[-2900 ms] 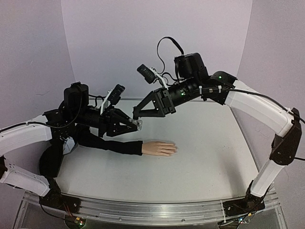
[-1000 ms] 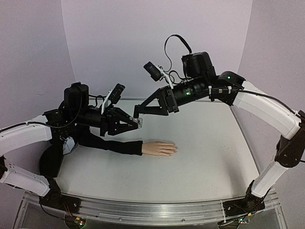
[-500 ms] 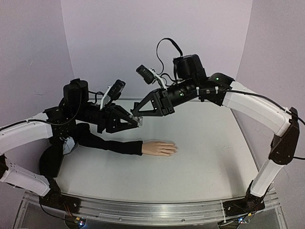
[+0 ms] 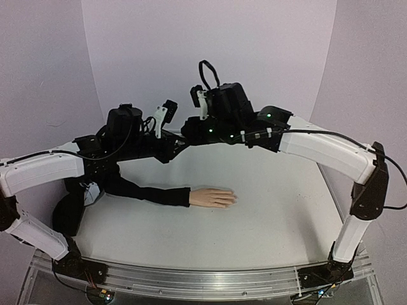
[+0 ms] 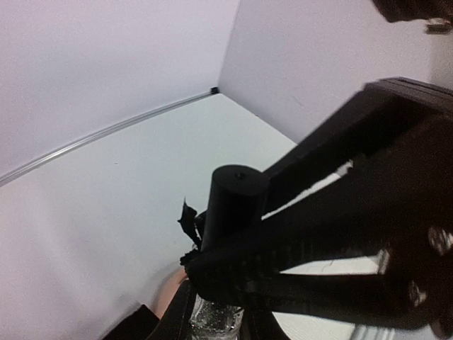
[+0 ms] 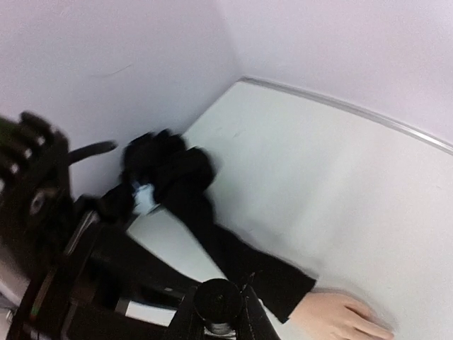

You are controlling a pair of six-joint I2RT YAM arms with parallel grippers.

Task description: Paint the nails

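A small polish bottle with clear glass (image 5: 214,320) and a tall black cap (image 5: 231,205) is held up in the air between both arms. My left gripper (image 5: 216,324) is shut on the glass body. My right gripper (image 6: 218,312) is shut on the cap (image 6: 217,299), and its black fingers (image 5: 318,177) reach in from the right. In the top view the two grippers (image 4: 173,145) (image 4: 187,131) meet above the black sleeve (image 4: 149,192), and the bottle is hidden there. The pale mannequin hand (image 4: 213,197) lies flat on the table. Its nails are too small to make out.
The white table (image 4: 273,190) is walled by lilac panels at the back and sides. The sleeve's bunched end (image 6: 166,166) lies at the far left by the left arm's base. The hand (image 6: 338,317) lies below and right of the bottle.
Both grippers have risen and drawn together with the bottle. The right gripper has turned in over the left one and closed on the cap. The hand has not moved.
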